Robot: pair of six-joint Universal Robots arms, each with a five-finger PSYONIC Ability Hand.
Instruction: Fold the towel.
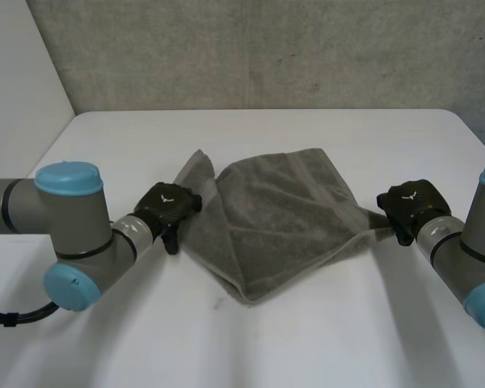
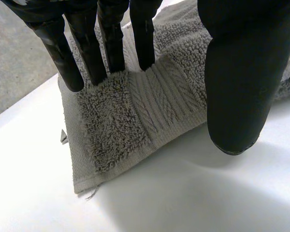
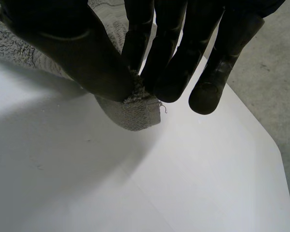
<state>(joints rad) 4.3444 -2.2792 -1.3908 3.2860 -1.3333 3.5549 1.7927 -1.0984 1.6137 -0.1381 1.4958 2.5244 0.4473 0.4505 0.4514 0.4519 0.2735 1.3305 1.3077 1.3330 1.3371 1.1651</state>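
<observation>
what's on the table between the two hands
The grey towel fills that stretch in the head view, running from the left hand to the right hand, which pinches its corner.

The 2 arms are built of thick grey cylindrical joints closed with rounded light-blue caps. The left arm (image 1: 73, 234) shows 2 such caps, with dark bands between its grey segments; the right arm (image 1: 469, 250) has the same grey tube and blue caps. A paler grey cuff joins each arm to its hand. The left hand (image 1: 168, 204) is matte black, with a small pale mark on its back; the right hand (image 1: 410, 202) is equally black. Seen close, the fingers (image 2: 89, 53) are slim and slightly glossy, the thumb (image 2: 241, 82) broad and blunt.
</observation>
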